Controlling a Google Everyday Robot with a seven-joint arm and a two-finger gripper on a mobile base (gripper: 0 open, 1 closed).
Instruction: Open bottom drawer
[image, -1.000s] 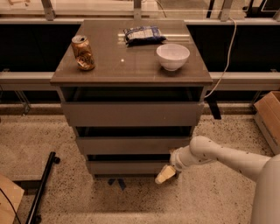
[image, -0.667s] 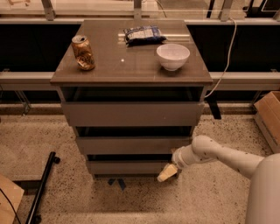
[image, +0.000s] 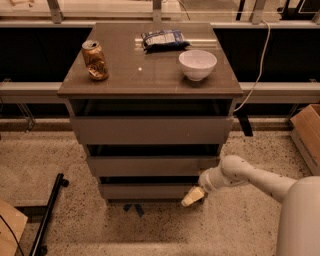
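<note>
The bottom drawer (image: 147, 190) is the lowest of three grey-brown handleless fronts in the cabinet, its panel near the floor. My gripper (image: 193, 196) reaches in from the right on a white arm and sits at the right end of that bottom front, just in front of its lower right corner. Whether it touches the panel is not clear. The middle drawer front (image: 152, 165) and the tall top drawer front (image: 151, 130) are above it.
On the cabinet top (image: 150, 75) stand a can (image: 95, 60), a white bowl (image: 197, 64) and a snack bag (image: 163, 39). A cardboard box (image: 306, 130) is at the right, a black bar (image: 47, 212) lies on the floor at left, and a cable (image: 257, 60) hangs at the right.
The gripper has shifted very slightly; the drawers look the same.
</note>
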